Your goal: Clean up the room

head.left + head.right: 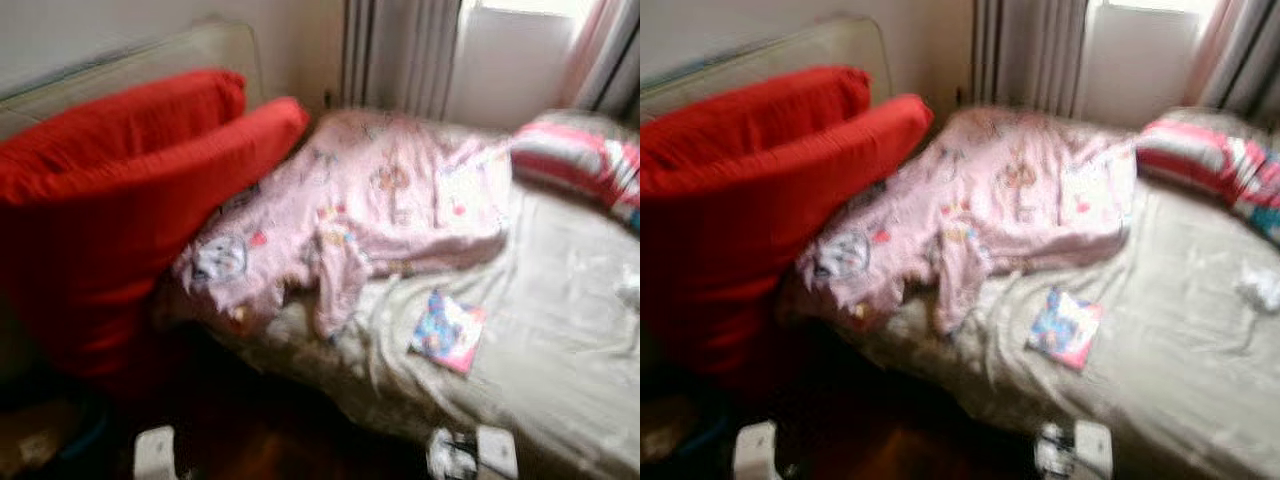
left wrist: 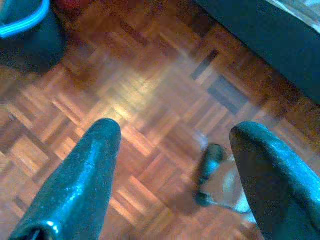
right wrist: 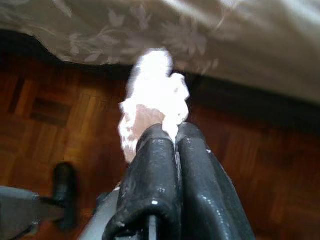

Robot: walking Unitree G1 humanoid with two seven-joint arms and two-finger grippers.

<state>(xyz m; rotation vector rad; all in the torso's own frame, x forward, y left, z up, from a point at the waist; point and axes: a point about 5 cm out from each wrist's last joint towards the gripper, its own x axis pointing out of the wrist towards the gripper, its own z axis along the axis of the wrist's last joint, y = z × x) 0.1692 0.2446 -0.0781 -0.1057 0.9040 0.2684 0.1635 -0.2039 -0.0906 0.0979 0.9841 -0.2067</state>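
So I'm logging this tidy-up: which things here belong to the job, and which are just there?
Job:
- white crumpled wad, pinched in the right gripper
- pink blanket, bunched on the bed
- colourful booklet on the sheet
- left gripper, open over the floor

Just there:
- red cushions
- striped pillow
- curtains
- parquet floor

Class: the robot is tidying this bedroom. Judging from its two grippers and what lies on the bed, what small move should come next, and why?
Probably carry the white crumpled wad to a bin. The right gripper is shut on it above the wooden floor beside the bed, so that hand is occupied. The left gripper is open and empty; the booklet can wait.
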